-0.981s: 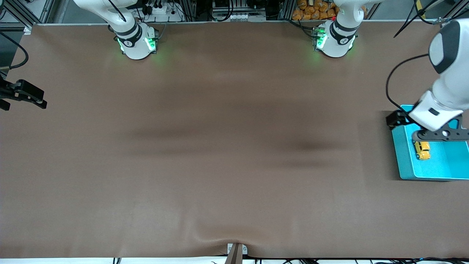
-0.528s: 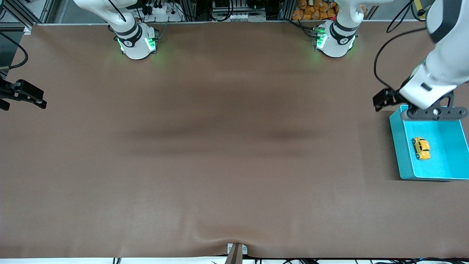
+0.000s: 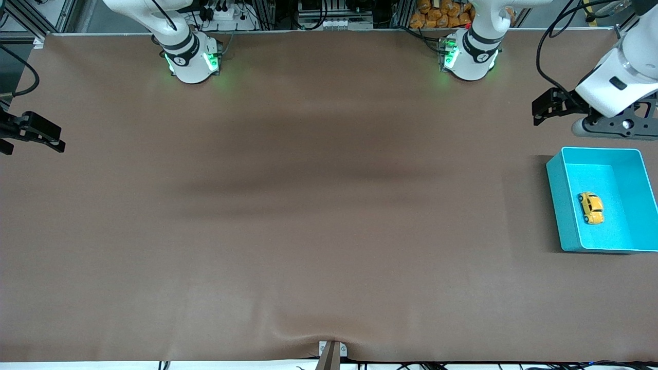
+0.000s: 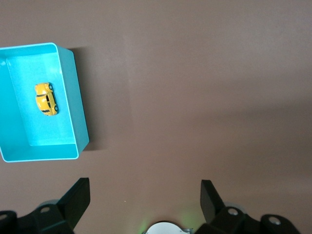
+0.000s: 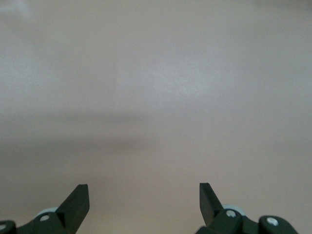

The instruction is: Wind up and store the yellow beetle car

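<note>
The yellow beetle car (image 3: 591, 208) lies on the floor of the teal bin (image 3: 558, 205) at the left arm's end of the table. In the left wrist view the car (image 4: 46, 99) sits in the bin (image 4: 73, 109), with nothing touching it. My left gripper (image 3: 617, 126) is up in the air over bare table beside the bin, on the robot-base side. It is open and empty (image 4: 145, 195). My right gripper (image 3: 31, 134) waits at the right arm's end of the table, open and empty (image 5: 144, 197), over bare brown surface.
The brown table cover (image 3: 318, 205) has a small wrinkle near its front edge. A small metal bracket (image 3: 331, 352) sits at the middle of that edge. The two arm bases (image 3: 193, 59) (image 3: 468, 56) stand along the table's back edge.
My left gripper has risen higher from above the teal bin and pulled back toward the robot bases. The car stays lying in the bin. The right arm has not moved.
</note>
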